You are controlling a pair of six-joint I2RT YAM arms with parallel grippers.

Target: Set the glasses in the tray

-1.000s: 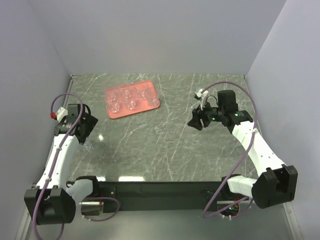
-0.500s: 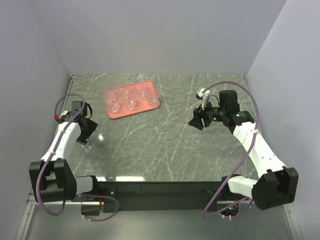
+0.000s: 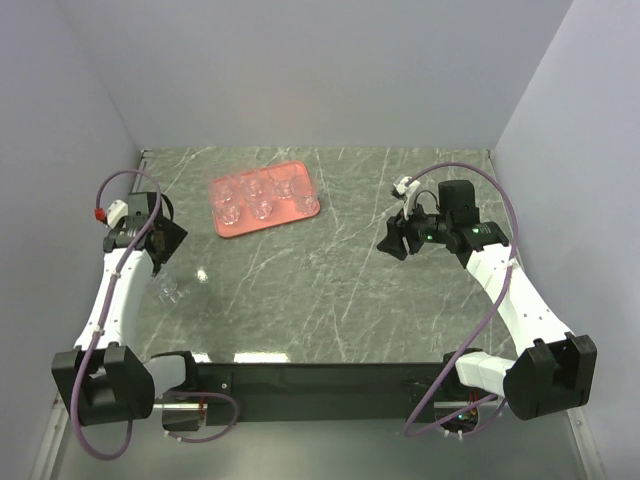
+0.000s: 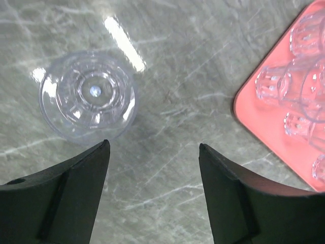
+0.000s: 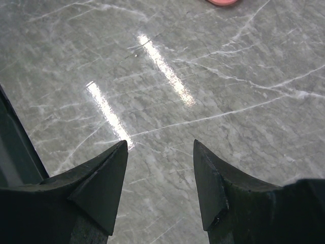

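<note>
One clear glass (image 3: 167, 288) stands upright on the marble table, apart from the others. In the left wrist view that loose glass (image 4: 89, 94) lies just beyond the left fingertip. My left gripper (image 3: 165, 250) (image 4: 154, 147) is open with only bare table between its fingers. The salmon-red tray (image 3: 240, 225) sits at the back left and holds several glasses (image 3: 262, 195). Its corner (image 4: 259, 119) with some of the glasses (image 4: 271, 84) shows at the right of the left wrist view. My right gripper (image 3: 392, 240) (image 5: 160, 145) hovers open over bare table, right of the tray.
Grey walls close in the table on the left, back and right. The black base rail (image 3: 320, 378) runs along the near edge. A sliver of the tray (image 5: 221, 2) shows at the top of the right wrist view.
The left arm has moved only slightly and its gripper now sits farther back than the loose glass, which stays on the table. The right arm has not moved.
</note>
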